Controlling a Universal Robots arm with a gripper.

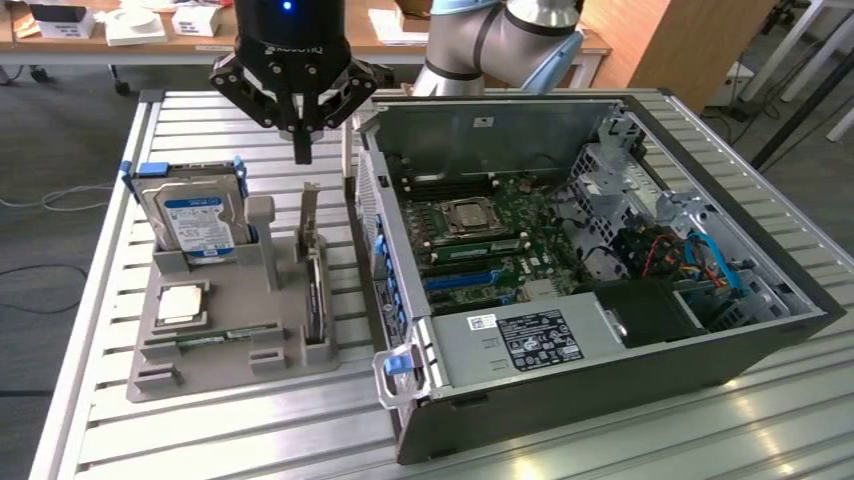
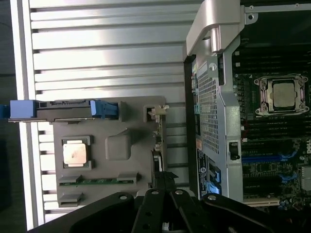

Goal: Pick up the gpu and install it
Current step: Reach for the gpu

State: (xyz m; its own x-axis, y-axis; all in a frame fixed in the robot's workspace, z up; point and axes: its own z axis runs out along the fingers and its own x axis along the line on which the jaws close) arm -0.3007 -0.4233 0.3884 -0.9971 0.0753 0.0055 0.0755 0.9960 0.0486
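Observation:
The gpu (image 1: 314,285) is a thin dark card standing on edge in a slot of the grey holder (image 1: 274,365), its silvery bracket sticking up at the far end. My gripper (image 1: 303,152) hangs above that bracket end, clear of the card, with its fingers shut together and nothing between them. In the wrist view the gpu (image 2: 156,145) appears edge-on as a narrow strip, and the shut gripper (image 2: 164,178) sits over one end of it. To the exterior view's right stands the open computer case (image 1: 587,390) with its motherboard (image 1: 494,250) exposed.
The grey holder also carries a silver hard drive (image 1: 198,215) in a blue caddy, a processor chip (image 1: 180,303) and a green memory stick (image 1: 214,340). The case's near wall (image 1: 374,200) rises close beside the gpu. Everything rests on a slatted metal table (image 1: 200,440).

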